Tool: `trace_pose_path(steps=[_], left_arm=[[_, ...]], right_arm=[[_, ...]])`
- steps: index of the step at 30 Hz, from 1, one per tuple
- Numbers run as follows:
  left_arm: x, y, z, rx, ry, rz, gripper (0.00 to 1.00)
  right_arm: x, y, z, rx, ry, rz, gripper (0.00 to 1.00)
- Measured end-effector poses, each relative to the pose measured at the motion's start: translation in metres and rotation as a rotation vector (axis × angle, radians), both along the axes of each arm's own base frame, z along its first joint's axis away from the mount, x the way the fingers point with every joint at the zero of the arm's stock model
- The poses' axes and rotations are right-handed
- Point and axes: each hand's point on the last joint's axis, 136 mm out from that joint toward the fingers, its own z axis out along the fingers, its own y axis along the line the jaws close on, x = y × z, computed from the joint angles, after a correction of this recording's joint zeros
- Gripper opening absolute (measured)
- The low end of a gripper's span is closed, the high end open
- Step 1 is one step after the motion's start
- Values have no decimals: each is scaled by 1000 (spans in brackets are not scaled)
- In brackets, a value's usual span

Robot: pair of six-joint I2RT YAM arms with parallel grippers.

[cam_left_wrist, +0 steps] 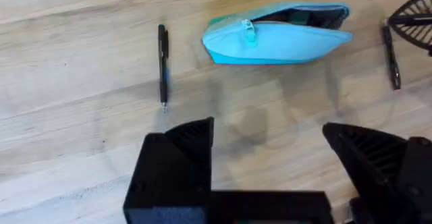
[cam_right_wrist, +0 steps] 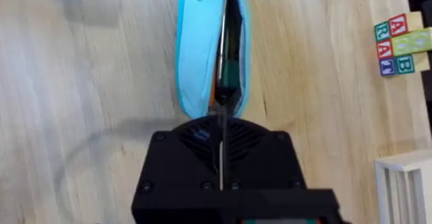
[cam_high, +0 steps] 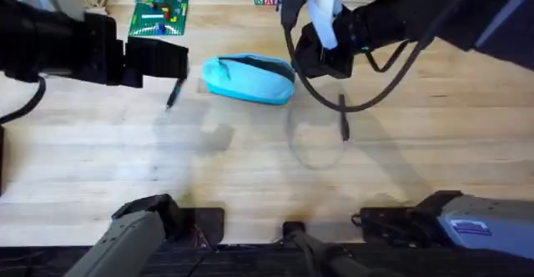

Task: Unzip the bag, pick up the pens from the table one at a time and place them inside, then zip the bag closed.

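The light blue bag (cam_high: 249,78) lies at the table's (cam_high: 250,168) middle back, its zipper partly open on a dark inside (cam_right_wrist: 229,42), with the pull tab (cam_left_wrist: 248,30) toward its left end. One dark pen (cam_high: 173,95) lies left of the bag, and another pen (cam_high: 343,118) lies to its right. My left gripper (cam_left_wrist: 266,143) hangs open above bare wood, near the left pen (cam_left_wrist: 163,65). Raised by the bag's right end, my right gripper (cam_right_wrist: 221,116) is shut, with nothing seen between its fingers.
A green Lego baseplate (cam_high: 158,14) with bricks sits at the back left. Alphabet blocks (cam_right_wrist: 401,42) stand at the back, with a white rack (cam_right_wrist: 405,183) beside them. A black cable (cam_high: 334,102) loops down from the right arm over the right pen.
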Motion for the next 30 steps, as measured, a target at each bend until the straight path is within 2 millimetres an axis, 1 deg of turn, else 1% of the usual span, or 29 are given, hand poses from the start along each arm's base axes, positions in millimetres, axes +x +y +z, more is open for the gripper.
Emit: trace_pose_path(steps=[3, 8, 11, 17, 26, 30], left_arm=[[0, 0, 0, -1, 0, 0, 996], [0, 0, 0, -1, 0, -1, 996], [0, -1, 0, -3, -1, -2, 996], [0, -1, 0, -3, -1, -2, 996], [0, -1, 0, -3, 0, -2, 996], [0, -1, 0, -3, -1, -2, 995]], right_arm=[[3, 4, -8, -9, -3, 34, 29], [14, 15, -12, 13, -35, 71, 29], [17, 18, -17, 14, -32, 80, 29], [19, 19, -40, -12, 21, 81, 29], [21, 20, -68, -42, 89, 73, 29], [27, 24, -79, -42, 95, 68, 29]])
